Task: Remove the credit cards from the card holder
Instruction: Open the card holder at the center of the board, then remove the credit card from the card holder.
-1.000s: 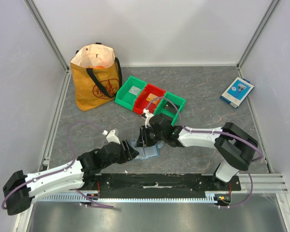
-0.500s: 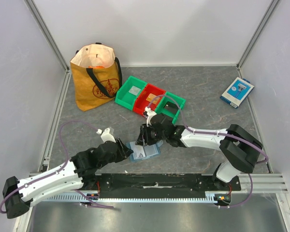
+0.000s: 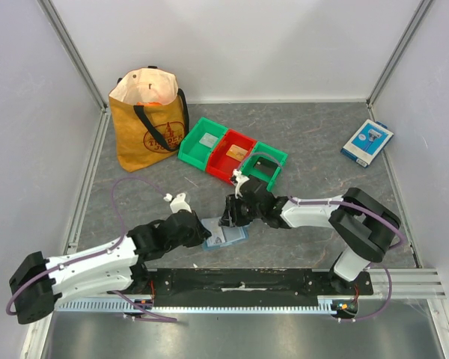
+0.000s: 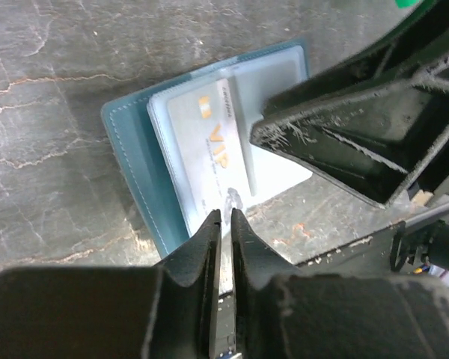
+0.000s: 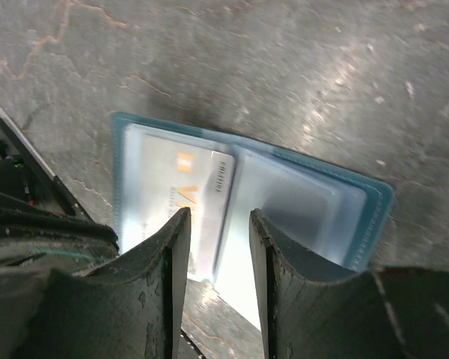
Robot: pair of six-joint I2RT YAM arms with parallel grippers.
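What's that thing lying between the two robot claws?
An open blue wallet lies on the table between the left claw and the right claw, with a pale card in it. The overhead view shows this.

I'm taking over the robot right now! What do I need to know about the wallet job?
Left gripper: almost shut at the card holder's edge; whether it pinches a card is unclear.
Right gripper: open, fingers straddling the fold.
Card holder lies open on the table, VIP card in its pocket.
Done: a pale card in a green bin and a tan card in the red bin look already out.
Left: pull the VIP card out.
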